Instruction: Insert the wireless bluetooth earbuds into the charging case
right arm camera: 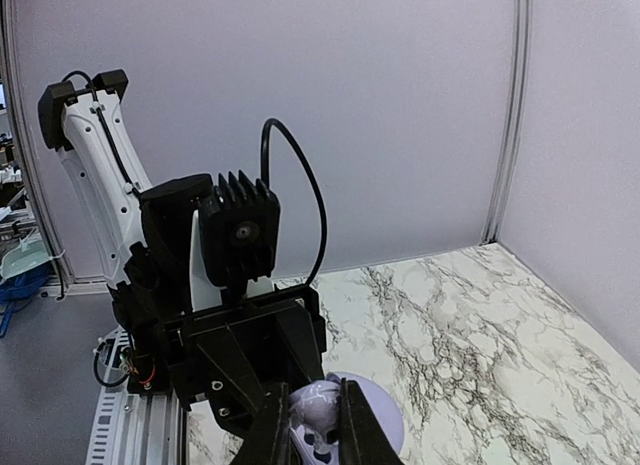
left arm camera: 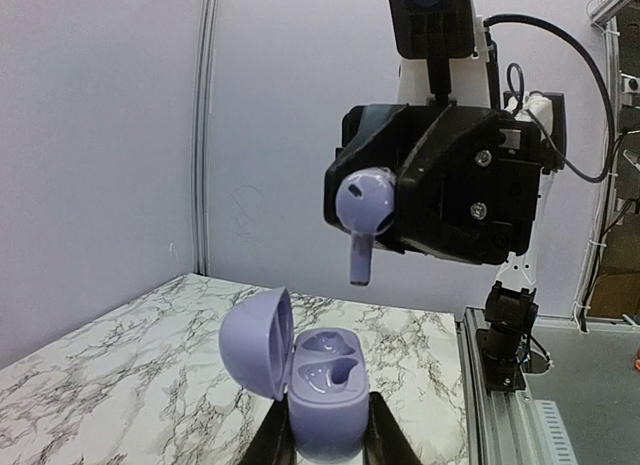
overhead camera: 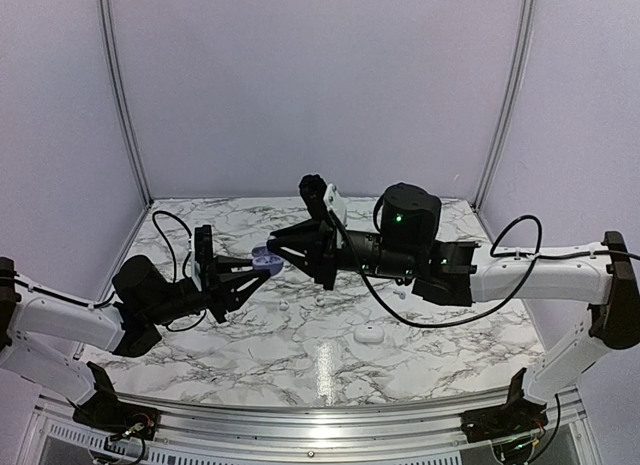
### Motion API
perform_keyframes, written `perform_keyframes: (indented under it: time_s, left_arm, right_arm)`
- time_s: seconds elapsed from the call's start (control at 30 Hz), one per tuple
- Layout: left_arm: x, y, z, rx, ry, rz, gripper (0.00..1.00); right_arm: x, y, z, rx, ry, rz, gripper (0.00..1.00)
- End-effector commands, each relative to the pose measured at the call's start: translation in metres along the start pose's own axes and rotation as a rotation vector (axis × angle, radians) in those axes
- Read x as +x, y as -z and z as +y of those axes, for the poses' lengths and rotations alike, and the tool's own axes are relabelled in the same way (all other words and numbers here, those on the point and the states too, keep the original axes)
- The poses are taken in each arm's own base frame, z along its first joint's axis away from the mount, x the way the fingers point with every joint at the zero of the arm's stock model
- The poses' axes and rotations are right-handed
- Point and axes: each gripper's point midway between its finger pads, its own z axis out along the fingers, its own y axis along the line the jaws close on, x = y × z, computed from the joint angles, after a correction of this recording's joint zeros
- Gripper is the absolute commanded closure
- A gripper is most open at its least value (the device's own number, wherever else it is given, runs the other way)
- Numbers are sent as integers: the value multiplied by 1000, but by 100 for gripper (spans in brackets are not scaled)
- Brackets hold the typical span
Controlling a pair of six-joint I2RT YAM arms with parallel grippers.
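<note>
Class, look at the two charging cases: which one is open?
The lilac case gripped by the left gripper, lid swung up; the white case lies shut on the table.

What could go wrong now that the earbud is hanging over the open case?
1. The right claw pinches the earbud only by its head, so it may slip and drop to the table.
2. The stem hangs above the case, not clearly lined up with a slot; it might catch the rim.
3. The left claw holds the case low; a push could tilt it.
</note>
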Motion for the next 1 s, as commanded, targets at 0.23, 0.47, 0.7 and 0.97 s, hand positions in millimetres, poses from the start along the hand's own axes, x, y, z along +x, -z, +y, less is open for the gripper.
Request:
perform_keyframes:
  time_s: [0.23, 0.47, 0.7, 0.97]
  left_arm:
    - [-23, -6, -4, 12, -28, -75, 100]
    - [-24, -7, -4, 9, -24, -78, 100]
    - [-25, -7, -2, 1, -21, -83, 100]
    - [-25, -6, -2, 0, -19, -83, 100]
  right_arm:
    - [-8, -15, 6, -35, -13, -25, 87]
    - [-2, -16, 5, -31, -22, -12, 87]
    - [3, -17, 8, -49, -49, -1, 87]
    - [3, -16, 14, -82, -53, -5, 88]
